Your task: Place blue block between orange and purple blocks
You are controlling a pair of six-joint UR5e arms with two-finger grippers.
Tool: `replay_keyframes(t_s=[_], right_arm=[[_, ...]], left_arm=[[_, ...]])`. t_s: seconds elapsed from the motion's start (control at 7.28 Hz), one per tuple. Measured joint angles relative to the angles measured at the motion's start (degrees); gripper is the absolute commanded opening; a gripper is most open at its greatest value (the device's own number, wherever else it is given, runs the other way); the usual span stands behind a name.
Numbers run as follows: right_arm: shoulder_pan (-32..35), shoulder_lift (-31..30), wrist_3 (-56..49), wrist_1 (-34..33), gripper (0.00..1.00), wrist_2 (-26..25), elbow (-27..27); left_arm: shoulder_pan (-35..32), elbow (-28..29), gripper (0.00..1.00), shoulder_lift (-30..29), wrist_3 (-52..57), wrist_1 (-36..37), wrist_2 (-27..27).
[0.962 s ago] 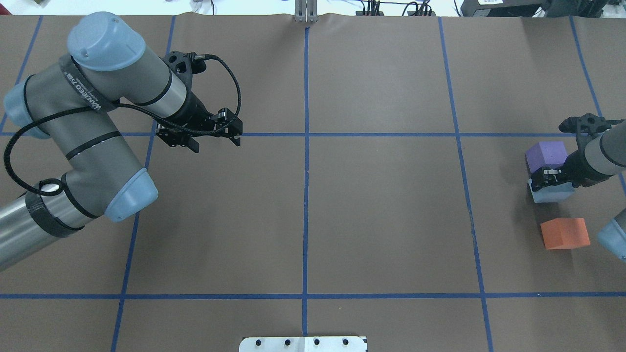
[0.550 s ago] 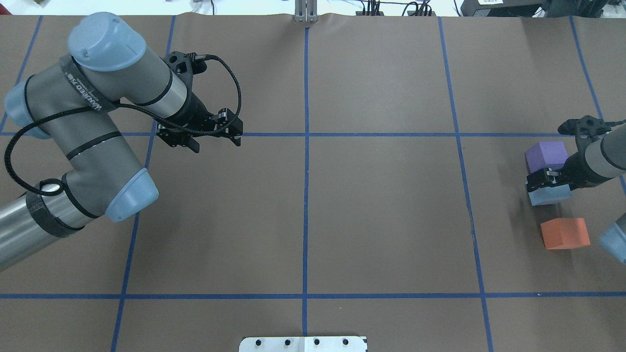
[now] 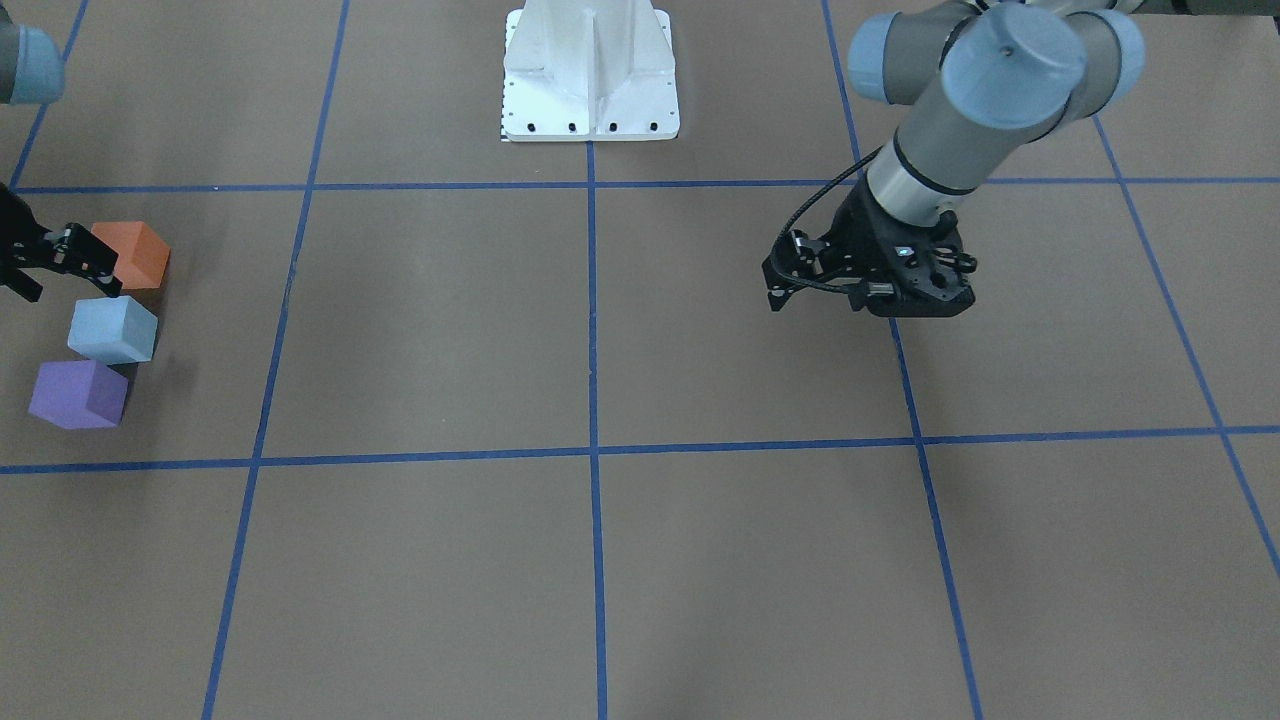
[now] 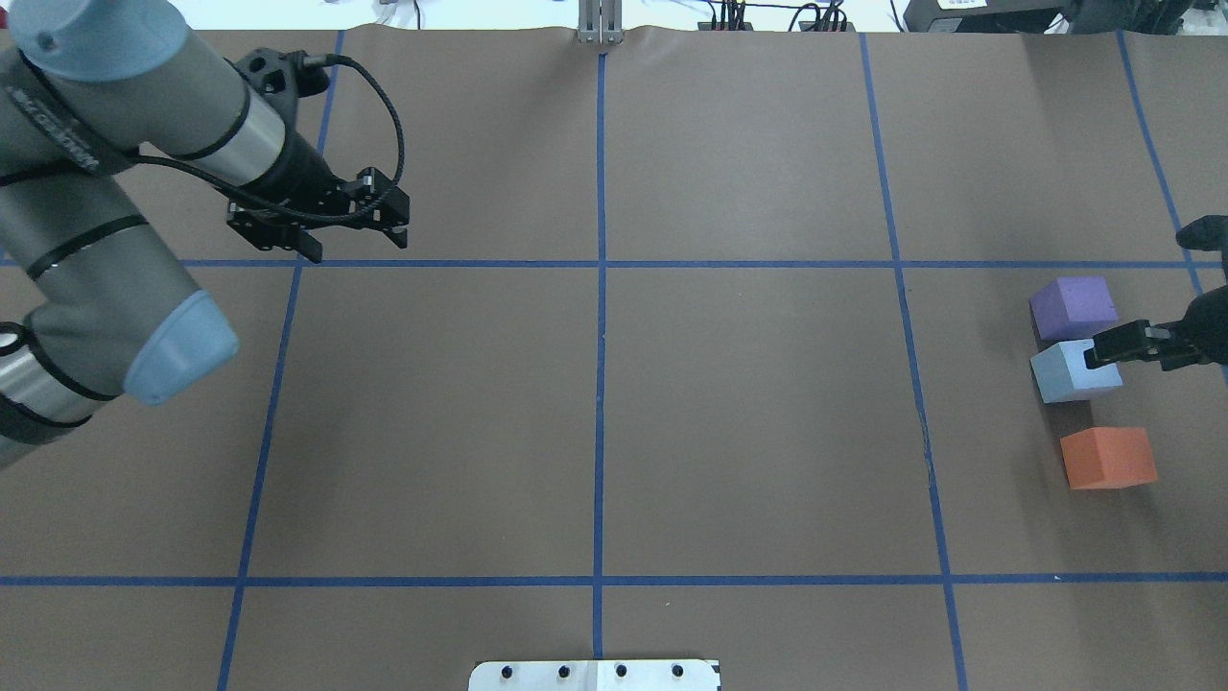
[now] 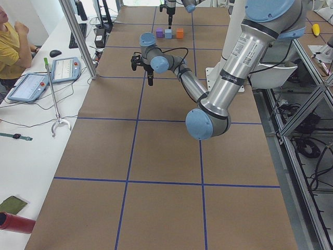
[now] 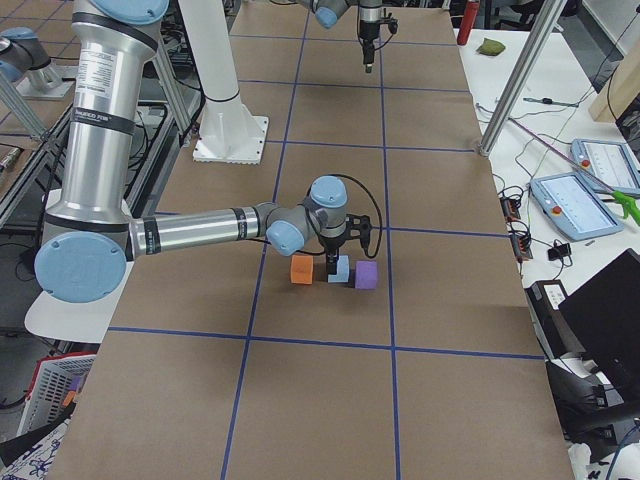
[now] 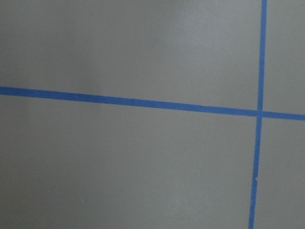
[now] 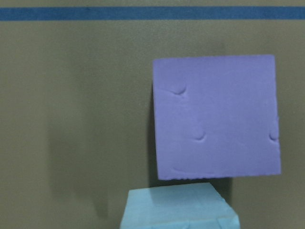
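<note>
The placing step looked all but finished: the blue block (image 4: 1070,374) sat flat on the table (image 4: 748,384) in line between the purple block (image 4: 1074,305) and the orange block (image 4: 1108,458), and nothing gripped it. It lay just beside the purple one, corner close to corner, though whether they touched could not be told, and a wider gap of bare table separated it from the orange one. The right gripper (image 3: 65,278) hovered at the row's robot-side edge with its jaws apart and empty, one finger overlapping the blue block's edge in the overhead view. The left gripper (image 4: 353,245) hung well apart over the far side of the table, jaws also spread and holding nothing. By my judgement, what remained was for the right arm to lift straight up and back without clipping any of the three blocks, since these foam-looking cubes would shift at a light brush. No block carried a label; white lettering on a dark band (image 4: 43,130) around the left arm was too cropped to read.
</note>
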Motion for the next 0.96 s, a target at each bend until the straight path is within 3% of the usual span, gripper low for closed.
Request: replay_keyframes(t_s=[0.14,0.41,0.69,0.96], right_arm=[[5.5,-0.3,-5.2,-2.0,1.0,2.6,0.3],[16.4,2.3,-20.9,-13.7,1.0,6.2,0.5],[24.5,7.8,-35.5,-28.7,1.0,7.7,0.3],[26.9,9.5,-40.8,-34.0,1.0,7.6,0.4]], left_arm=[[-2.7,-3.5,0.99,5.7,8.1,2.0,-0.1],[-12.6,-6.0,0.99,17.7,29.2,3.0,-2.2],[-27.8,3.5,0.99,22.8,55.9,3.0,-9.3],[-36.0,13.3,0.99,23.0,71.8,2.9,-11.1]])
